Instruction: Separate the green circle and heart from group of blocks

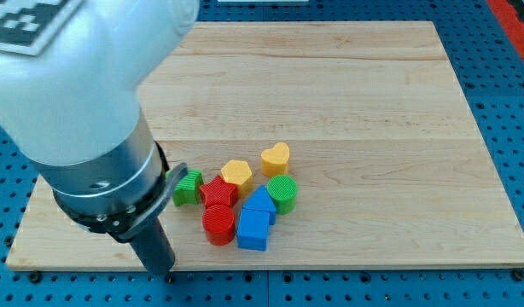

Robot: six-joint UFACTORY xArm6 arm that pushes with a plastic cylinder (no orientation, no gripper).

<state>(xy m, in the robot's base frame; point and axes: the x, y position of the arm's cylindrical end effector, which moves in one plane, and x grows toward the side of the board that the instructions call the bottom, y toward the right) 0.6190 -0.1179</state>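
A tight group of blocks lies on the wooden board (347, 85), low and centre. The green circle (282, 193) is at the group's right side, touching a blue block (260, 203). The yellow heart (276, 158) is at the group's top, just above the green circle and beside a yellow hexagon (236, 173). A red star (218, 193), a red circle (218, 224), a second blue block (253, 230) and a small green block (188, 187) make up the rest. My tip (167, 274) is at the board's bottom edge, below and left of the group, touching no block.
The arm's large grey body (83, 111) fills the view's left and hides that part of the board. A blue perforated table (501, 128) surrounds the board.
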